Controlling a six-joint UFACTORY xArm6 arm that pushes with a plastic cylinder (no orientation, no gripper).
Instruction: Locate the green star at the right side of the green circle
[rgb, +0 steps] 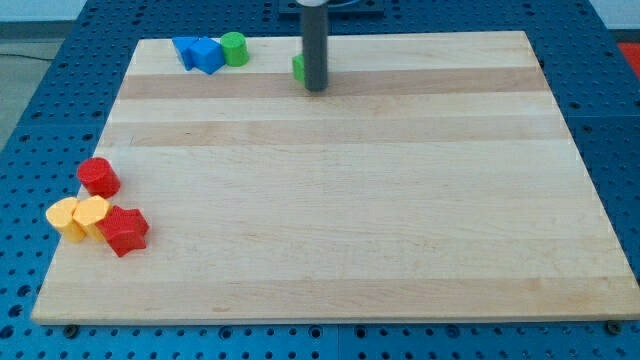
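No text, label, brand, number or sign is showing anywhere: nothing readable is appearing on the pale wooden table (340, 200), the coloured blocks, or the blue perforated surface (40, 110) around it.

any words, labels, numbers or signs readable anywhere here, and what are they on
None: no text, number, label or sign shows anywhere.
The wooden board, the green circle, the green star, the blue blocks, the red blocks and the yellow blocks are all plain.
My tip carries no marking either.
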